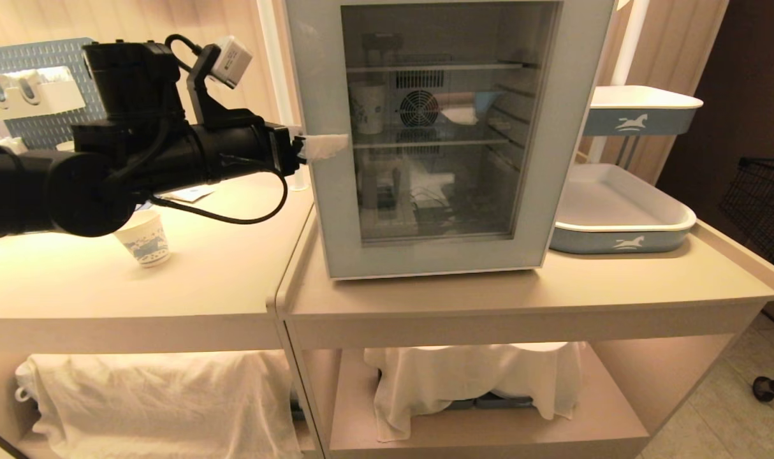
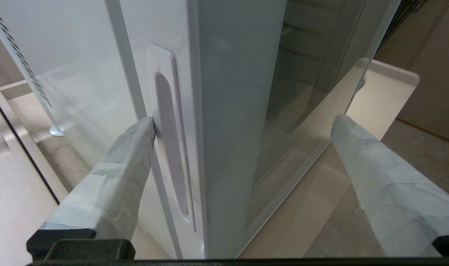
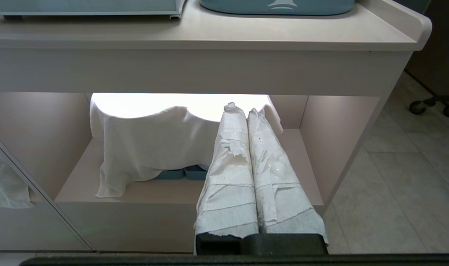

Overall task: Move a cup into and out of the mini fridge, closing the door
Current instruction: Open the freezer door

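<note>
The door (image 1: 438,137) of the mini fridge (image 2: 98,74) stands shut, its glass barring all reach to the shelves and to the cup (image 1: 368,108) standing behind it on the lower shelf. The left pincer (image 1: 323,146) is spread wide across the door's left edge, one finger (image 2: 128,155) touching the recessed handle groove (image 2: 171,147) on the door's side edge. Bare worktop (image 1: 425,296) lies open before the fridge. To its right a blue tray (image 1: 623,220) crowds close beside it. A second paper cup (image 1: 146,238) stands beneath the left arm.
</note>
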You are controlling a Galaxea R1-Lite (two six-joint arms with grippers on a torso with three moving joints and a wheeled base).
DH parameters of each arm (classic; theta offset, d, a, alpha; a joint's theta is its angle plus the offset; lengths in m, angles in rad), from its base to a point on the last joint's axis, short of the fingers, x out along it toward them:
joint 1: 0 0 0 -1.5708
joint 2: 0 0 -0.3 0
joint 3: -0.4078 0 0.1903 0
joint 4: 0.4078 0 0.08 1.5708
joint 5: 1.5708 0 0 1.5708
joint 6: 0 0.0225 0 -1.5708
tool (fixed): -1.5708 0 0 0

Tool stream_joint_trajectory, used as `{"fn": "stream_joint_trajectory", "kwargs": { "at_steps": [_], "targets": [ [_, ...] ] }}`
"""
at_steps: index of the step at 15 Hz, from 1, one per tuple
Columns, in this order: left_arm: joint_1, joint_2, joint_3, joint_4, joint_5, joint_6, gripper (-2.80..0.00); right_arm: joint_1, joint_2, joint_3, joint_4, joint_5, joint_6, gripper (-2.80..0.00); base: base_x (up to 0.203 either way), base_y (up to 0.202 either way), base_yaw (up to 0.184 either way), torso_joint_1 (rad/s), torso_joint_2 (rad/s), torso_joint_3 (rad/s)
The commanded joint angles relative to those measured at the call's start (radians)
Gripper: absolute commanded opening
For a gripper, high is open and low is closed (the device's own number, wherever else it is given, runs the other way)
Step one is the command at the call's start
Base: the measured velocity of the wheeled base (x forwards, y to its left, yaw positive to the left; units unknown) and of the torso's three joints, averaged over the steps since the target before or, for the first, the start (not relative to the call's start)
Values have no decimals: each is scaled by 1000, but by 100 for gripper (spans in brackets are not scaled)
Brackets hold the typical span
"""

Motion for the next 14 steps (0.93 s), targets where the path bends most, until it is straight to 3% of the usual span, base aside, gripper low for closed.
{"fn": "stream_joint_trajectory", "kwargs": {
  "at_steps": [1, 14],
  "targets": [
    [-27, -10, -11, -5, -4, -27, 0, 0, 0, 0, 0, 1, -1, -280, 0, 0, 0, 0, 0, 0],
    [-65, -42, 34, -6, 21, -42, 0, 0, 0, 0, 0, 1, 0, -280, 0, 0, 0, 0, 0, 0]
  ]
}}
